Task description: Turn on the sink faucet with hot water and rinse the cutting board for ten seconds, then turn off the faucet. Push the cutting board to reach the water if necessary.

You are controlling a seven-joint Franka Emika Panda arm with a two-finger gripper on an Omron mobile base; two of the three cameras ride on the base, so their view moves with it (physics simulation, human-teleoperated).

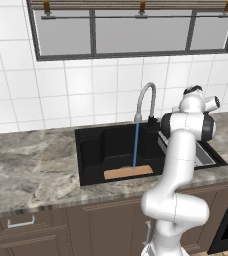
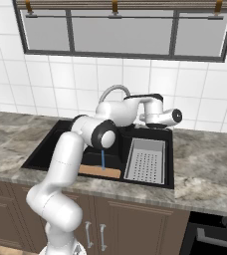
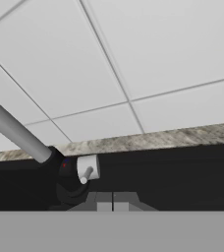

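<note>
**Supervisor:** Where do things stand at the sink?

**Me:** The water (image 1: 135, 145) is running: a thin blue stream drops from the sink faucet (image 1: 145, 100) straight onto the cutting board (image 1: 128, 172). The board lies flat on the floor of the sink (image 1: 93, 150), near the front wall of the left basin, and the stream lands on its right half. From my right base camera the grey perforated drain tray (image 2: 145, 159) sits in the right part of the basin, just beside the board.

**Supervisor:** And the gripper?

**Me:** I have the gripper (image 3: 113, 201) to the right of the spout, near the faucet's small handle (image 3: 88, 169) by the dark base. In the hand view the two finger tips sit together with barely a seam between them, gripping nothing. The handle is just ahead of them, not touched.

**Supervisor:** Does the board need pushing?

**Me:** I judge not; the water already reaches it. If it did, I'd nudge a short edge instead of grasping. It looks thin, stiff and light, and wet wood on a smooth basin should slide easily, so a gentle push is enough.

**Supervisor:** What's next?

**Me:** Probably waiting out the rinse, then pressing that little lever back. It's small and rigid, so I'd meet it squarely to avoid slipping off.
</note>
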